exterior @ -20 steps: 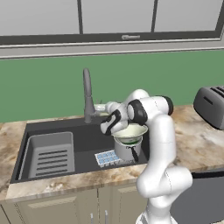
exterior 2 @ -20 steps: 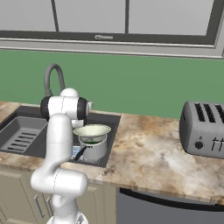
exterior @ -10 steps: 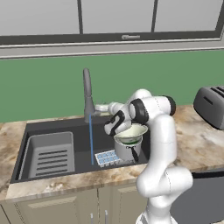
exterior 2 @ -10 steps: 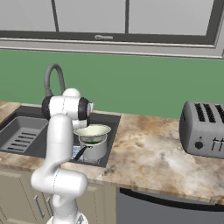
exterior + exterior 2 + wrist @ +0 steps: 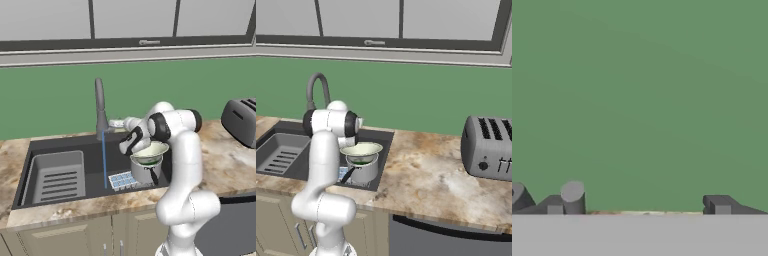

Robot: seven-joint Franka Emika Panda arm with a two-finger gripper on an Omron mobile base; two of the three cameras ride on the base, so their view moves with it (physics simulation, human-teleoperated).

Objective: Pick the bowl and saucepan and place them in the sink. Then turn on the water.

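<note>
Water [image 5: 104, 160] was absent earlier; a blue stream is now seen falling from the faucet [image 5: 100, 107] into the sink [image 5: 35, 150]. Bowl [image 5: 151, 150] is seen nested on saucepan [image 5: 144, 171] in the sink. Task judged complete; only withdrawal remains. Gripper [image 5: 127, 145] is spread wide, empty, beside the bowl.

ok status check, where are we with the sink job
Hand open, empty, up by the faucet. Bowl sits on the saucepan, both in the sink. Water running. Nothing in the way.
</note>
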